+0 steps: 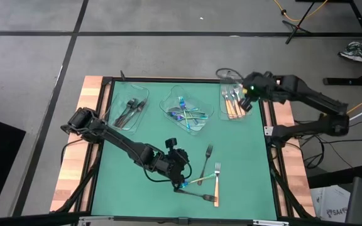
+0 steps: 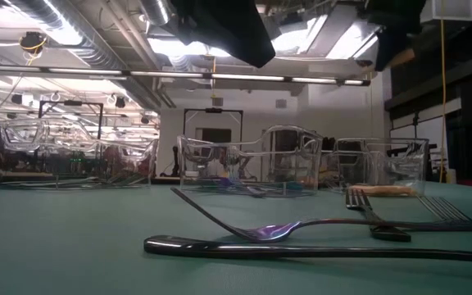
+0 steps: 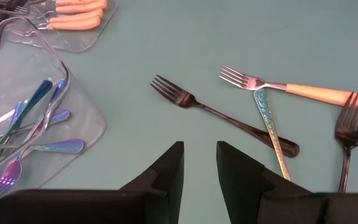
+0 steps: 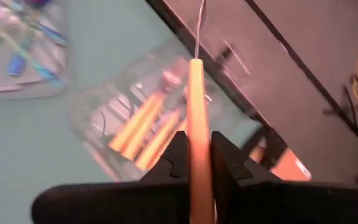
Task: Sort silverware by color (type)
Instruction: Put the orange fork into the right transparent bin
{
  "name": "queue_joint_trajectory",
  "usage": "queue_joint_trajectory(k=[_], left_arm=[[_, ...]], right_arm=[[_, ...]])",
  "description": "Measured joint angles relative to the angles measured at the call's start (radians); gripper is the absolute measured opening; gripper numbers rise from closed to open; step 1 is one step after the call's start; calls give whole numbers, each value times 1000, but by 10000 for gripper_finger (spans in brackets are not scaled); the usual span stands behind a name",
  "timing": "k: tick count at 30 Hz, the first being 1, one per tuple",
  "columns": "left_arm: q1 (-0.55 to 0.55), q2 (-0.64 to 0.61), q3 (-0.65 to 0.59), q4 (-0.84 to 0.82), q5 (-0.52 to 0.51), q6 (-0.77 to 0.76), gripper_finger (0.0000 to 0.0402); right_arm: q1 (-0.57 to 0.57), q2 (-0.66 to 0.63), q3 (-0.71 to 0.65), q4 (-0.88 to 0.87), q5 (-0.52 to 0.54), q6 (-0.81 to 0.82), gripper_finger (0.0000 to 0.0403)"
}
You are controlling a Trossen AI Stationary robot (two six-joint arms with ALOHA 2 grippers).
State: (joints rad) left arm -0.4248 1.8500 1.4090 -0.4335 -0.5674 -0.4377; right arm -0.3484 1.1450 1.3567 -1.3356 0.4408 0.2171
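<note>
- near edge of the green surface (image 1: 244, 176): four loose pieces lie clustered just beside the left hand (image 1: 180, 171): a dark fork (image 3: 222, 118), an orange-handled fork (image 3: 291, 87), an iridescent piece (image 3: 271, 127) and a second dark fork (image 3: 348, 134).
- left hand hovers low over the surface, fingers spread, holding nothing.
- key relation (left wrist view): the first dark fork lies just ahead of the open fingers, long axis diagonal to the finger gap, tines toward the trays; its handle end is crossed by the iridescent piece. judgement: left arm is far nearer this cluster than the right.
- mid surface: middle tray (image 1: 186, 113) holds iridescent pieces; left tray (image 1: 129, 112) holds dark ones.
- far right: right hand (image 1: 251, 91) is above the right tray (image 1: 234, 103), fingers pressed on an orange-handled utensil (image 4: 196, 118), whose metal end points out past the matching handles in that tray, toward the far table edge.
- views: the low view shows the crossed pieces stacked, one arched over another; the high view flattens this. only the right wrist view shows the pinch.
</note>
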Motion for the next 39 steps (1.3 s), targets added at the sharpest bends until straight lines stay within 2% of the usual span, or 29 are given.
queue_joint_trajectory(k=[7, 16, 20, 29, 39], left_arm=[[0, 0, 0, 0, 0, 3, 89], [0, 1, 0, 0, 0, 3, 89], [0, 1, 0, 0, 0, 3, 89], [0, 2, 0, 0, 0, 2, 89], [0, 2, 0, 0, 0, 1, 89]], right_arm=[[-224, 1, -82, 93, -17, -68, 14], [-410, 2, -282, 395, -242, -118, 12], [-438, 3, -401, 510, -306, -116, 14], [-439, 3, -646, 748, -330, -106, 14], [-439, 3, -781, 870, -333, -102, 15]])
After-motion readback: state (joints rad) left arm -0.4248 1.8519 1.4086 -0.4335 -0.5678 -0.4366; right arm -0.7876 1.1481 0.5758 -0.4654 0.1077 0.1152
